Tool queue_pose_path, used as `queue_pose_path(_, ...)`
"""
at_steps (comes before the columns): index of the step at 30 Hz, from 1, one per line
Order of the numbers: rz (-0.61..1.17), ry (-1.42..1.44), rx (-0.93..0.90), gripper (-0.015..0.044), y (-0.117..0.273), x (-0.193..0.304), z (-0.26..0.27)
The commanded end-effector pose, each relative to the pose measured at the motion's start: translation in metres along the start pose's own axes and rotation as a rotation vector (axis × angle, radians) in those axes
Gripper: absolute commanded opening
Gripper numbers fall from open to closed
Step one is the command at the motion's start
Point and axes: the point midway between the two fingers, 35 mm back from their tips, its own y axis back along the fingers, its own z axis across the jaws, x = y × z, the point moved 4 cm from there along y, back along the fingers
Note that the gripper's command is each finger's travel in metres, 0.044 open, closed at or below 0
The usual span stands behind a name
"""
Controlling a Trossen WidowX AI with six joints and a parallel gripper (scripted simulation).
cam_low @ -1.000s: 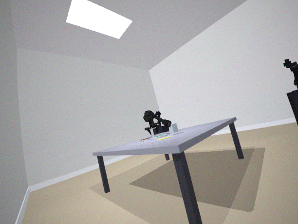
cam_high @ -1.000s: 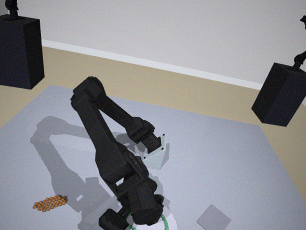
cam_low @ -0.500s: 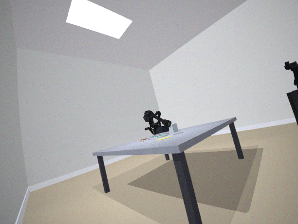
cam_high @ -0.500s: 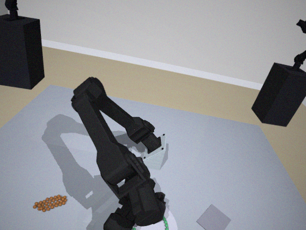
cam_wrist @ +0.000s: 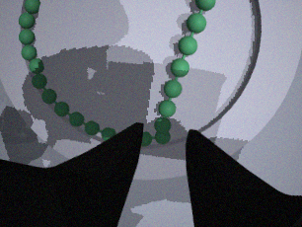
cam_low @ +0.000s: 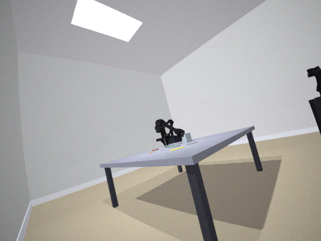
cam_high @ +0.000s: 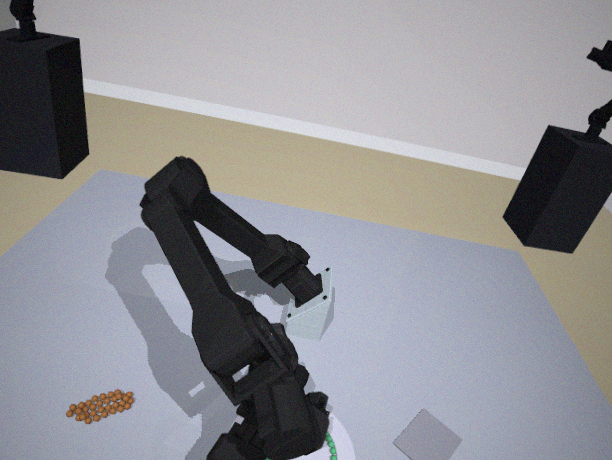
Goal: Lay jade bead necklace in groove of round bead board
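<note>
Hovering around the board's 6 o'clock in the wrist view, the gripper (cam_low: 166, 144) (cam_wrist: 164, 133) can be seen part-open, apparently with nothing pinched, though contact's hard to judge in that shadow. The jade bead necklace (cam_high: 330, 444) (cam_low: 172, 146) (cam_wrist: 188, 45) is laid loosely on the round bead board (cam_high: 345, 440) (cam_wrist: 281, 74), its right strand left out of the groove (cam_wrist: 257, 30), in toward the board's middle.

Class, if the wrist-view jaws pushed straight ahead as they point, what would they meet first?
Probably the green bead strand at the board's near side, though depth is unclear.
</note>
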Motion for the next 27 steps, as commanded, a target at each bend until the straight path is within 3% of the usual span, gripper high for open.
queue_pose_path(1,0.005,0.009,0.001,0.0120,-0.0065,-0.0001,0.0011)
queue_pose_path(8,0.006,0.011,0.001,0.0120,-0.0136,0.0002,0.0017)
queue_pose_path(13,0.003,0.003,-0.002,0.0000,-0.0116,0.0007,0.0009)
queue_pose_path(27,0.003,0.003,-0.002,0.0000,-0.0116,0.0007,0.0009)
